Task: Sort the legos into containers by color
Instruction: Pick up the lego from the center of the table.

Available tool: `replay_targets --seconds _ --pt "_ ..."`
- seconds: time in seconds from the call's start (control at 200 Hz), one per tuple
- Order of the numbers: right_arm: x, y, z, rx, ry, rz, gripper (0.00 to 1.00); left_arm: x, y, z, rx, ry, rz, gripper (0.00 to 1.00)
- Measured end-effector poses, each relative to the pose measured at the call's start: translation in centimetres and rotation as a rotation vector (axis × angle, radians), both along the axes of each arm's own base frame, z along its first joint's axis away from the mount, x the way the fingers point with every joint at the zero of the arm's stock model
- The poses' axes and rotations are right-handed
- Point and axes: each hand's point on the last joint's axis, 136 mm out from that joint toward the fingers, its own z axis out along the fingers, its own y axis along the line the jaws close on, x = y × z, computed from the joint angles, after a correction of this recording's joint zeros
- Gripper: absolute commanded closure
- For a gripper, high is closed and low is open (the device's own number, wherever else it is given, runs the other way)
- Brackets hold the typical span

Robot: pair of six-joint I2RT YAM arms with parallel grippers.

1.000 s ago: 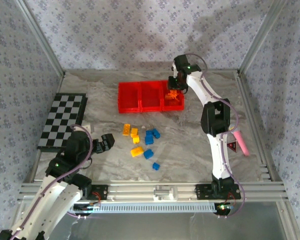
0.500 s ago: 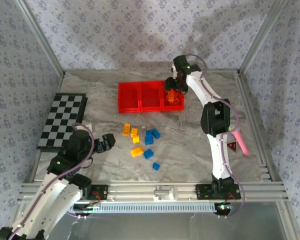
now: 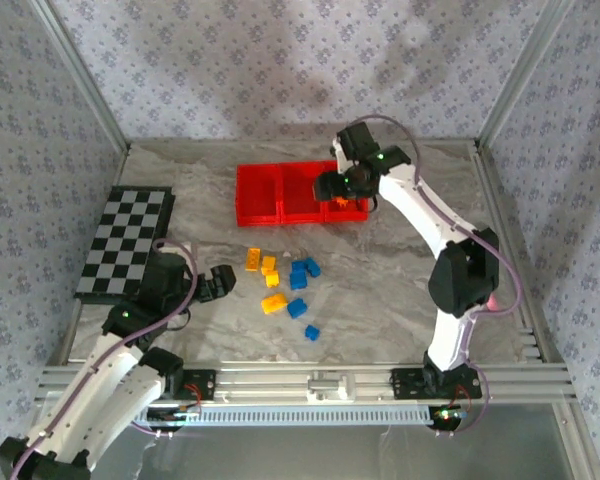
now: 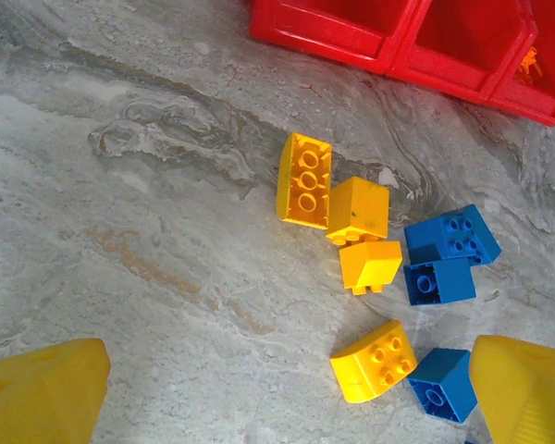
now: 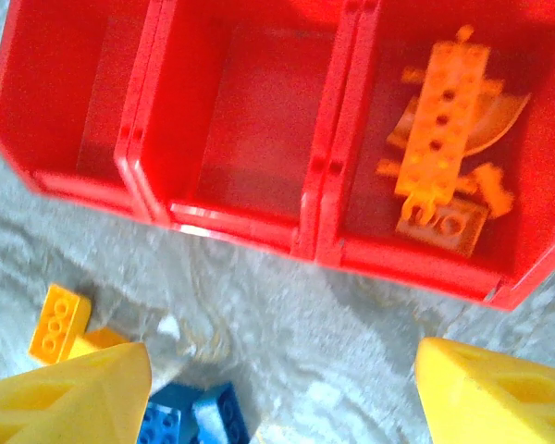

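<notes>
The three joined red containers (image 3: 260,218) stand at the back of the table. Orange legos (image 5: 442,120) lie in the right container (image 5: 527,277); the left and middle ones look empty. My right gripper (image 3: 332,188) hangs open above the containers (image 5: 324,166), with nothing between its yellow fingers (image 5: 65,398). Yellow legos (image 3: 270,265) and blue legos (image 3: 302,270) lie loose mid-table. My left gripper (image 3: 218,282) is open, low, just left of them. In its wrist view several yellow legos (image 4: 303,179) and blue legos (image 4: 451,236) lie ahead, with one blue lego (image 4: 374,361) nearest its right finger (image 4: 523,388).
A black-and-white checkered board (image 3: 125,240) lies at the left edge. Metal frame rails run along the near edge (image 3: 320,380) and both sides. A pink object (image 3: 492,300) sits by the right arm.
My right gripper has opened wider and risen. My left arm has hardly moved.
</notes>
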Motion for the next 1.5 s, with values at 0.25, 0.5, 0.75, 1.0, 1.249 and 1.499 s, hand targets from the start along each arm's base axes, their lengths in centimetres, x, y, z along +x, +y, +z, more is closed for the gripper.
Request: replay_targets --seconds 0.25,0.5,0.75,1.0,1.249,1.499 --pt "-6.1 0.6 -5.9 -0.099 0.121 0.081 0.27 0.5 -0.5 0.3 -0.014 -0.015 -0.01 0.0" --pt "-10.4 1.2 -8.5 -0.17 0.165 0.184 0.28 0.6 -0.7 0.3 -0.019 -0.014 -0.016 0.0" --pt "-12.2 3.3 -9.3 -0.222 0.148 0.293 0.29 0.6 -0.7 0.3 -0.019 -0.015 -0.016 0.0" --pt "-12.4 3.1 -12.6 -0.311 0.194 0.32 0.32 0.6 -0.6 0.7 -0.027 -0.03 -0.016 0.0" --pt "-12.5 3.5 -13.8 -0.332 0.216 0.337 0.35 0.5 -0.6 0.8 -0.028 -0.033 -0.015 0.0" --pt "-12.1 3.9 -14.9 -0.344 0.231 0.347 0.46 0.5 -0.6 0.8 -0.028 -0.032 -0.016 0.0"
